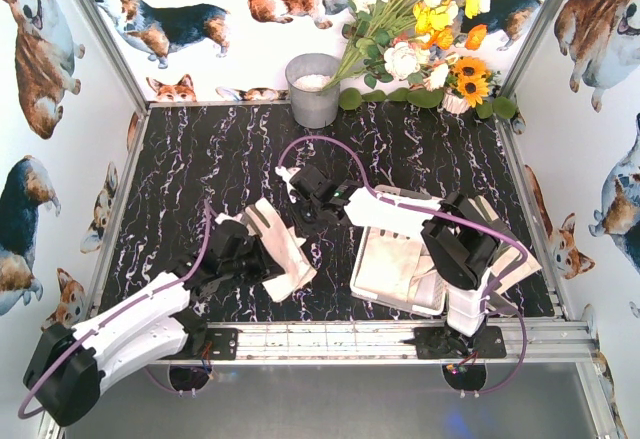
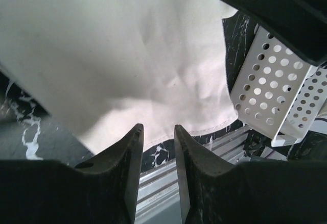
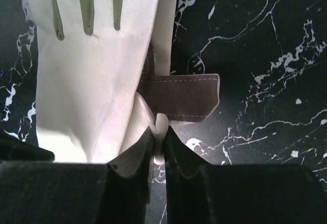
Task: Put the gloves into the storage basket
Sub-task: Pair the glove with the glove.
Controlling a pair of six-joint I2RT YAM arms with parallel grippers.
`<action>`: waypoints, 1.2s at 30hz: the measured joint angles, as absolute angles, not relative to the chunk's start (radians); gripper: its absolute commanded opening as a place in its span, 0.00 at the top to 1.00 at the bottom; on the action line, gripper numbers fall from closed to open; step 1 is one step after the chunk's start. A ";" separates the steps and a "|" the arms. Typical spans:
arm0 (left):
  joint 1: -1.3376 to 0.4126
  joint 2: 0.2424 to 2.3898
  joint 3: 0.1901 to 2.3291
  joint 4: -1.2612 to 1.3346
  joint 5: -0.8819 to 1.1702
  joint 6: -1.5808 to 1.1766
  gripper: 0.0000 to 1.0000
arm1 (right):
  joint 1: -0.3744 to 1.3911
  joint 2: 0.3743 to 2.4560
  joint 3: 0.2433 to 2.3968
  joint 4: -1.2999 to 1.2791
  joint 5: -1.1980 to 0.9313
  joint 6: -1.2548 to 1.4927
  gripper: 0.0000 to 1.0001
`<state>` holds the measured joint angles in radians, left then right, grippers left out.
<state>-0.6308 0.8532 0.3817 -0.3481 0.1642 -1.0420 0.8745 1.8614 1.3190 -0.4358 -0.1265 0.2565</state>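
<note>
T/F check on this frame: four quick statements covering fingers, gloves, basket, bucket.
1. The right fingers pinch a glove. True.
2. The basket is empty. False: gloves lie in it.
3. The left fingers are clamped on the basket. False: they stand apart at the edge of white fabric, with the basket off to one side.
4. A grey bucket stands upright at the far edge of the table, next to flowers. True.
</note>
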 measured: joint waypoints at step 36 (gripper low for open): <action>-0.630 0.958 0.313 -0.229 0.118 -0.989 0.68 | 0.875 1.926 1.354 -0.256 -0.189 0.086 0.89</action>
<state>-0.6300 0.9581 0.3130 -0.2295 0.1181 -0.9894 0.8745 1.9263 1.3540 -0.2562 -0.1894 0.0864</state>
